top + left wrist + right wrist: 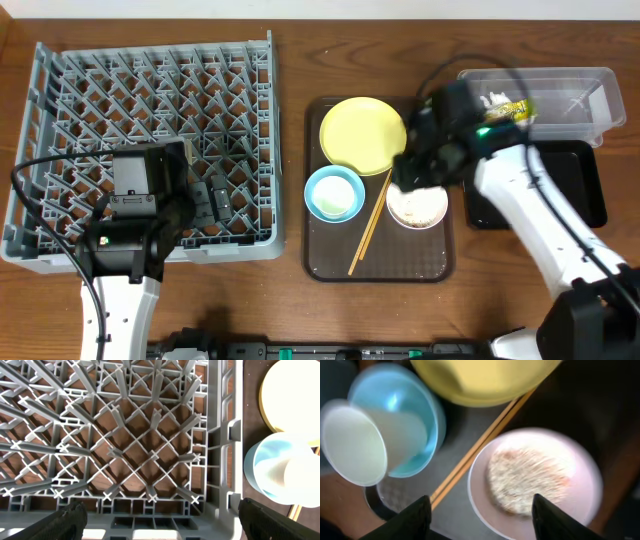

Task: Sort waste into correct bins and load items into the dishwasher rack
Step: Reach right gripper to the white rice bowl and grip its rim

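The grey dishwasher rack [150, 100] stands at the left and holds no dishes; my left gripper [160, 520] hangs open and empty over its front right corner [220, 460]. On the brown tray [330, 255] lie the yellow plate [362, 133], the light blue bowl [333, 193] with the small white cup [355, 442] lying in it, the chopsticks [368, 225], and the white bowl [418, 207] holding rice and crumbs [527, 480]. My right gripper [480, 517] is open and empty just above the white bowl's near rim. The green-and-yellow wrapper [512, 108] lies in the clear bin [590, 100].
The black bin [580, 190] sits right of the tray, in front of the clear bin. Bare wooden table lies in front of the tray and rack. The right arm reaches across the black bin toward the tray.
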Controlling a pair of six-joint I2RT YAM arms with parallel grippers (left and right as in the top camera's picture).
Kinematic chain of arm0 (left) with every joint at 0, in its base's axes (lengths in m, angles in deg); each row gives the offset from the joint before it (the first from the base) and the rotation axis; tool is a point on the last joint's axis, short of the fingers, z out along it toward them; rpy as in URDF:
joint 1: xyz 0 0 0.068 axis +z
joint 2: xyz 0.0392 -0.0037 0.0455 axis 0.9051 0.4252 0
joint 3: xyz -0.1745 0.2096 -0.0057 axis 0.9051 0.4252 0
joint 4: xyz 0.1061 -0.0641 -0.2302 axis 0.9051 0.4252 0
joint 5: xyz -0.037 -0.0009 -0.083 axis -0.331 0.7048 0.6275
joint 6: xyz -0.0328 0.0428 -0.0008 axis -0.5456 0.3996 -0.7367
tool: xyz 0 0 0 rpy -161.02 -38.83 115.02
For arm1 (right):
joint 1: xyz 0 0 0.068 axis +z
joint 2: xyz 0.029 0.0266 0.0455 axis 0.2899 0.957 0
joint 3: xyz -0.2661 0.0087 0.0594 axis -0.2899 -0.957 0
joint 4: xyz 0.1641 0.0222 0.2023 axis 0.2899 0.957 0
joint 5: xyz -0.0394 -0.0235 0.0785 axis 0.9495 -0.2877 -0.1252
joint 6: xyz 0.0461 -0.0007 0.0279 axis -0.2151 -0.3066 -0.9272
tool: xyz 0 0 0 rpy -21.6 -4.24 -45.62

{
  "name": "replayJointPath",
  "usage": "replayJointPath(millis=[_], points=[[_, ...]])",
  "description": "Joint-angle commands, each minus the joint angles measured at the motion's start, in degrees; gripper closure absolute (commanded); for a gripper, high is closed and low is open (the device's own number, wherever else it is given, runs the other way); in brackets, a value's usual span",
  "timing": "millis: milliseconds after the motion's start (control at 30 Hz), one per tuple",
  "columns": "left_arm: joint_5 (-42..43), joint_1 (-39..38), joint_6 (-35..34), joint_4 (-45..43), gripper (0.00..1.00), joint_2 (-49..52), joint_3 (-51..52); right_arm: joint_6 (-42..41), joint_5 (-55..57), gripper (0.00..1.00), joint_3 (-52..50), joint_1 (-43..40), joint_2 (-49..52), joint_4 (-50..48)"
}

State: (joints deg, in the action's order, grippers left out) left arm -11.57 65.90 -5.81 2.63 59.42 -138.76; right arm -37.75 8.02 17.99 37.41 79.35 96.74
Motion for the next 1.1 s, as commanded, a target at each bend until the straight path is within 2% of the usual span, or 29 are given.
replayJointPath(millis=[0, 33, 200, 467, 567, 700, 867, 1067], points=[[0.1, -0.1, 0.7, 0.1, 0.02, 0.3, -1.4, -1.1, 3.7, 0.44, -4.5, 3.3, 0.0, -1.8], [0.2, -0.1, 0.7, 0.1, 0.02, 0.3, -1.4, -1.9, 4.3, 0.44, -5.7, 3.9, 0.0, -2.7], [0.2, -0.1, 0.7, 0.3, 0.02, 0.5, -1.4, -4.3, 4.7, 0.65, -12.2, 7.0, 0.0, -9.4], [0.2, -0.1, 0.7, 0.6, 0.02, 0.8, -1.4, -6.4, 7.5, 0.72, -18.5, 10.1, 0.0, -16.7], [0.2, -0.1, 0.7, 0.5, 0.02, 0.9, -1.4, -6.4, 8.6, 0.89, -19.1, 10.3, 0.0, -17.5], [0.2, -0.1, 0.7, 0.7, 0.02, 1.2, -1.4, -8.4, 10.5, 0.99, -18.8, 10.3, 0.0, -17.6], [0.2, -0.1, 0.7, 0.8, 0.02, 1.3, -1.4, -9.4, 11.3, 0.99, -16.6, 10.2, -0.5, -16.3], [0.2, -0.1, 0.7, 0.6, 0.02, 1.3, -1.4, -10.4, 11.3, 0.99, -11.2, 9.2, -5.9, -14.0]])
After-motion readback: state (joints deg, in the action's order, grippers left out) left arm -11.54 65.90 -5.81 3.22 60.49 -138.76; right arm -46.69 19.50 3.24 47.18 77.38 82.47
